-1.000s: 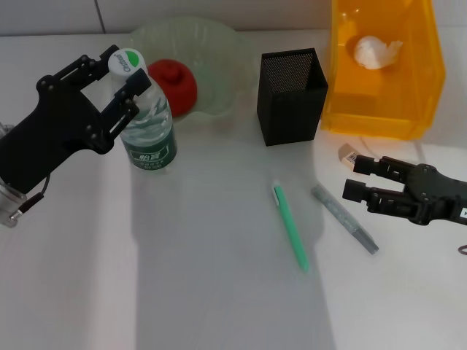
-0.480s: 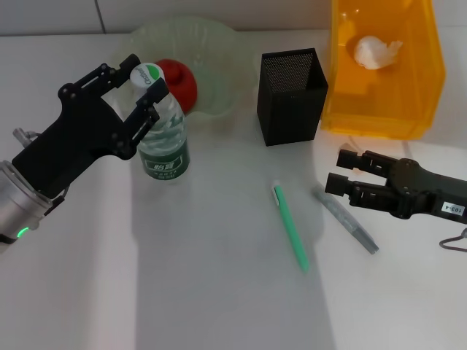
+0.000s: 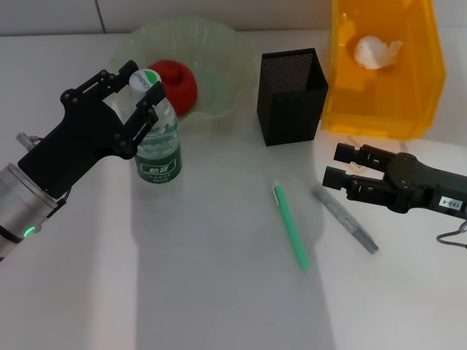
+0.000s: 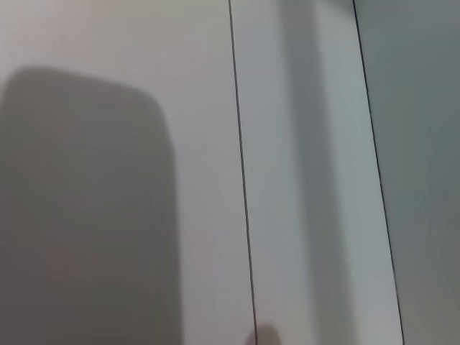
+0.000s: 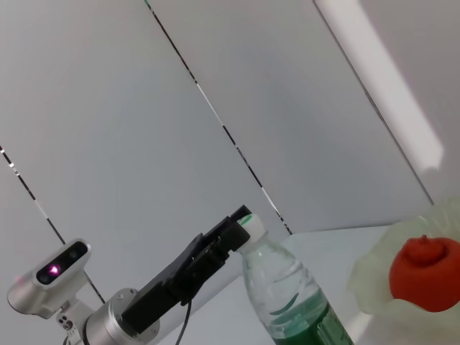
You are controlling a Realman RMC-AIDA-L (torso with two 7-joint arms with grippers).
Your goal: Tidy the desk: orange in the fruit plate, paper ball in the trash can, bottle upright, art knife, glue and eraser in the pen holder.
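Observation:
The bottle point(image 3: 157, 142) stands upright on the table in front of the fruit plate point(image 3: 211, 44). My left gripper point(image 3: 144, 82) is shut on its white cap and neck. It also shows in the right wrist view point(image 5: 287, 298), with the left gripper point(image 5: 228, 233) at its cap. The orange point(image 3: 175, 84) lies in the fruit plate. The paper ball point(image 3: 376, 51) lies in the trash can point(image 3: 423, 87). The pen holder point(image 3: 290, 98) stands between them. My right gripper point(image 3: 337, 165) is open and empty, low over the table in front of the trash can. The eraser is hidden.
A green pen-like stick point(image 3: 291, 227) and a grey stick point(image 3: 346, 219) lie on the white table in front of the pen holder, the grey one just below my right gripper. The left wrist view shows only a blank wall.
My left gripper has carried the bottle a little right and toward me, and the bottle now stands straighter. My right gripper has moved left and back, over where the eraser lay.

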